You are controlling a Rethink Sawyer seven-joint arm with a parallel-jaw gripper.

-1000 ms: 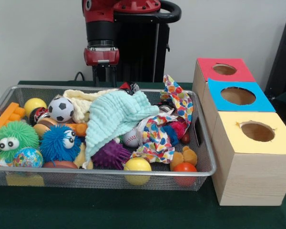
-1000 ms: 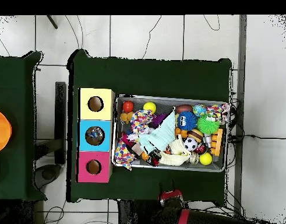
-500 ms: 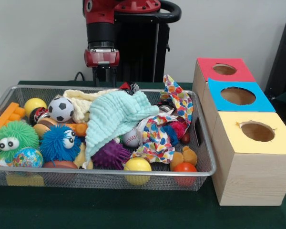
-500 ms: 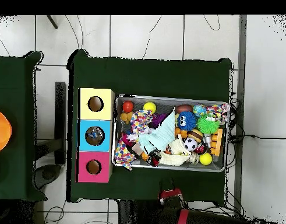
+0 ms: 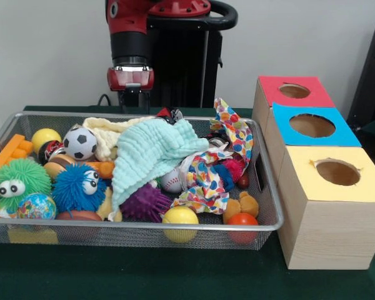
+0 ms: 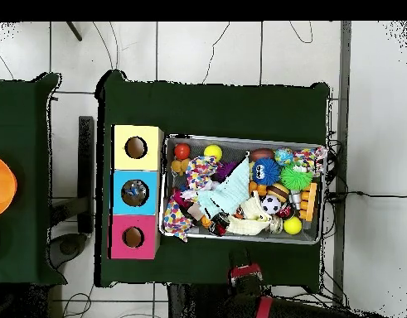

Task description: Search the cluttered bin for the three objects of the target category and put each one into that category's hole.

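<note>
1. Bin [image 5: 270, 222]: shallow wire-mesh tray with a rounded metal rim, rectangular, long axis running left to right in the front view. It sits on dark green cloth [image 5: 144, 275].
2. Contents are mixed. Soft: a crinkled mint cloth [image 5: 151, 153] draped over the middle, a cream cloth [image 5: 109, 134] behind it, a polka-dot cloth [image 5: 228, 140] rising above the right rim.
3. Spiky rubber: green puffer [image 5: 20, 181] and blue puffer [image 5: 77, 186], both with googly eyes, and a purple spiked ball [image 5: 145, 203].
4. Smooth round pieces: soccer ball [image 5: 80, 144], yellow ball [image 5: 179, 219] and red ball [image 5: 242, 222] at the near rim, another yellow ball [image 5: 45, 137] at far left, a globe ball [image 5: 36, 206], a baseball [image 5: 172, 181] half buried.
5. Hard, angular: orange block [image 5: 9, 153] at the left end, long axis slanting along the left wall.
6. Target category is not evident from the views; no object is singled out.
7. Boxes: three pale wood cubes in a row touching the bin's right end, tops red [image 5: 292, 91], blue [image 5: 310, 125], yellow [image 5: 337, 172], each with a round hole. Yellow hole edge is ragged.
8. Gripper [image 5: 130, 95]: hangs behind the bin's far rim, left of centre, above the cloth, touching nothing. The fingers are apart.
9. Open room: bare cloth in front of the bin; inside, items are packed with little free mesh.
</note>
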